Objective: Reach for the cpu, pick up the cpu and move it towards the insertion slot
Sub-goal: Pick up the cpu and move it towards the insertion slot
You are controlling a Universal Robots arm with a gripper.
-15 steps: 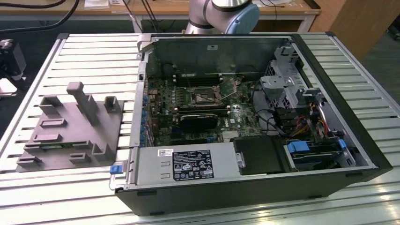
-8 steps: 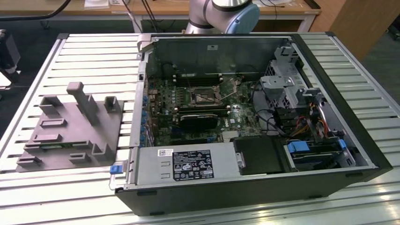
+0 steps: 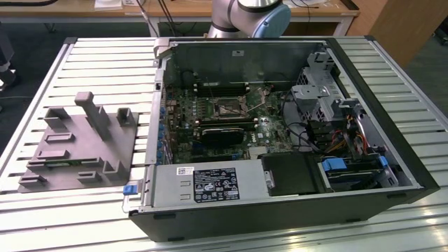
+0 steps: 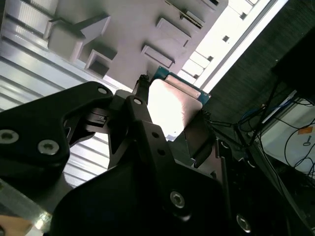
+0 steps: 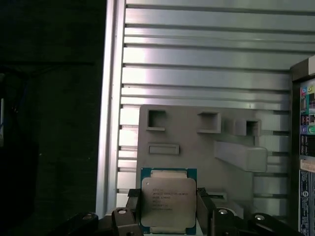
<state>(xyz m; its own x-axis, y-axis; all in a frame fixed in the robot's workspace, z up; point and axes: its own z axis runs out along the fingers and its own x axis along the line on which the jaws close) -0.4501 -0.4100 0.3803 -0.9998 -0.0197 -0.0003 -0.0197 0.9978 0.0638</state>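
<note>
Exterior view, read from its left to its right: a grey fixture block (image 3: 77,142) lies on the slatted table (image 3: 42,220); next comes the open computer case (image 3: 280,210) with its motherboard (image 3: 185,113); on that board the insertion slot (image 3: 230,107) shows as a silvery frame round a dark centre, just beside a black rectangular block (image 3: 224,134); the slot looks unfilled and lies well apart from the fixture. In the first wrist view the gripper (image 5: 169,216) has the cpu (image 5: 169,199) between its dark fingers (image 5: 203,209), one against each opposite edge, so the claw is drawn narrow and clamped on the chip; the fixture block lies beyond it, and the chip seems lifted clear, though the height is hard to judge from these angles. By that reading the reach and the pick-up are done, and the carry across to the slot remains. The chip is a flat square with a silver metal lid bearing faint print and a thin green rim; in the second wrist view the lid glares nearly white.
</note>
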